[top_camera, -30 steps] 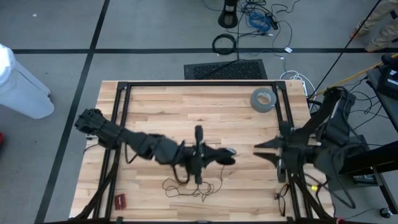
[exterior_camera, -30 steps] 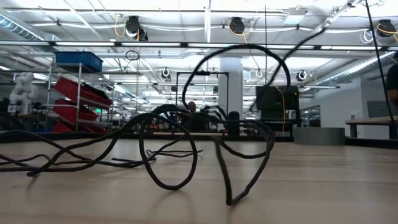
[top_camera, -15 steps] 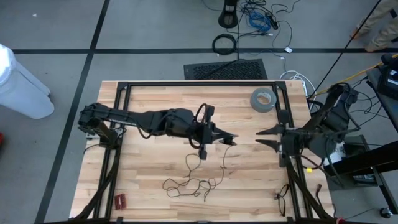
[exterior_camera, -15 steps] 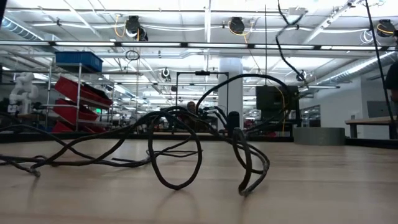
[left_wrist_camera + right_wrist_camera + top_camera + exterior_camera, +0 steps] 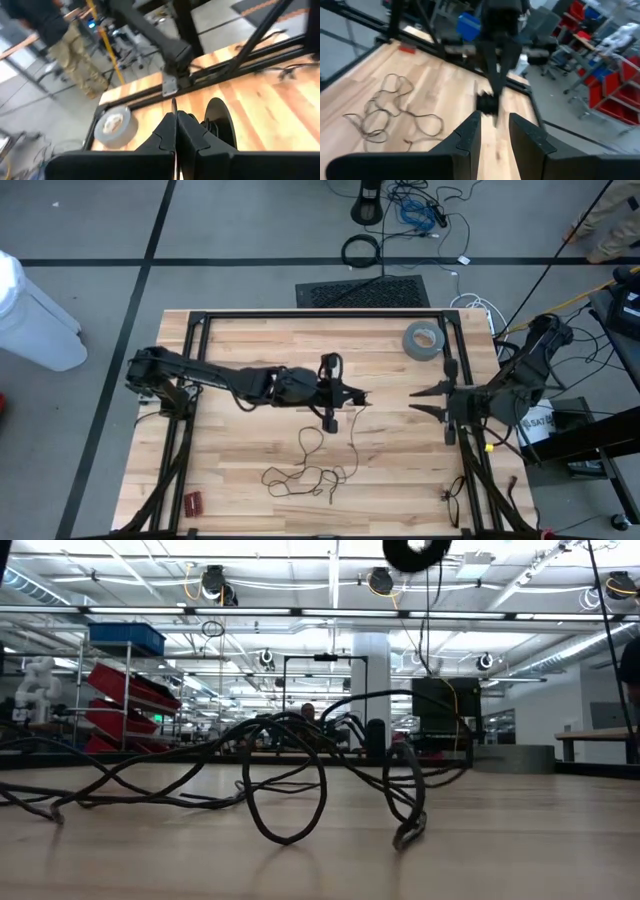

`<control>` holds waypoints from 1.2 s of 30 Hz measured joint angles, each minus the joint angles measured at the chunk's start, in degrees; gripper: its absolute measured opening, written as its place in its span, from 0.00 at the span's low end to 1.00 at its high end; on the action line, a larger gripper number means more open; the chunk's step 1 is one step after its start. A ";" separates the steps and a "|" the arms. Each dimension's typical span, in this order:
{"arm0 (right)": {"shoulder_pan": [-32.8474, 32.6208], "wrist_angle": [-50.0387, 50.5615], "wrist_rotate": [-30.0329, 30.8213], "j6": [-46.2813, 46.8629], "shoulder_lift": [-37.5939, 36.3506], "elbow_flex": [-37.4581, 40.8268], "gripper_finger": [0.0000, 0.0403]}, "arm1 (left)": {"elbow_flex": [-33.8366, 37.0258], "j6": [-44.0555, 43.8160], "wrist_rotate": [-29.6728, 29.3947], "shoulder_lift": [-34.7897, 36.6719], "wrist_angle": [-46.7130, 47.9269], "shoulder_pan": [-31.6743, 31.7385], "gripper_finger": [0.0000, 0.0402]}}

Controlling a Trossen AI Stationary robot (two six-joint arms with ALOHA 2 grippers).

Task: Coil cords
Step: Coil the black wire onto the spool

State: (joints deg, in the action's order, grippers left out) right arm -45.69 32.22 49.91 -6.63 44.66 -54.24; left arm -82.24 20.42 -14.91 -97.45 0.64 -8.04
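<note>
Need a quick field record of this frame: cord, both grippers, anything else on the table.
cord: thin black wire, loose tangle on the table's near side, one strand rising toward the left gripper
left gripper: shut, over table centre, pinching the strand
right gripper: open, empty, facing the left gripper across a gap
tape roll: grey, far right of the wooden table

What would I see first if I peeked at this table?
A thin black cord lying in a messy tangle near the table's front edge. Above it, mid-table, the left gripper has its jaws pinched on the cord's end. A grey tape roll sits at the back right.
</note>
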 joint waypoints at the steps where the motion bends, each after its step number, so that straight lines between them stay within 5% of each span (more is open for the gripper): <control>1: 0.00 -0.41 -0.81 0.01 0.04 0.24 0.22 | 1.95 -0.31 -1.61 -0.02 -2.35 -0.27 0.00; 12: 2.96 -5.26 -2.07 -1.09 0.67 0.53 0.22 | 10.07 3.65 -2.33 9.80 -9.98 -0.67 0.00; 20: 9.75 -11.98 -5.21 -8.05 4.14 0.53 0.22 | 25.73 4.08 0.20 23.87 -18.50 0.25 0.00; 26: 19.80 -20.97 -19.94 -14.98 7.71 0.53 0.22 | 31.87 3.87 1.32 31.17 -22.70 -0.40 0.00; 36: 34.87 -25.36 -38.12 -14.35 16.89 0.53 0.22 | 32.52 5.45 1.32 31.98 -21.85 -5.11 0.00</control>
State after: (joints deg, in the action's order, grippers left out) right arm -10.82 6.87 11.79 -20.98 61.55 -53.71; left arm -49.71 25.87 -13.58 -65.47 -21.21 -13.15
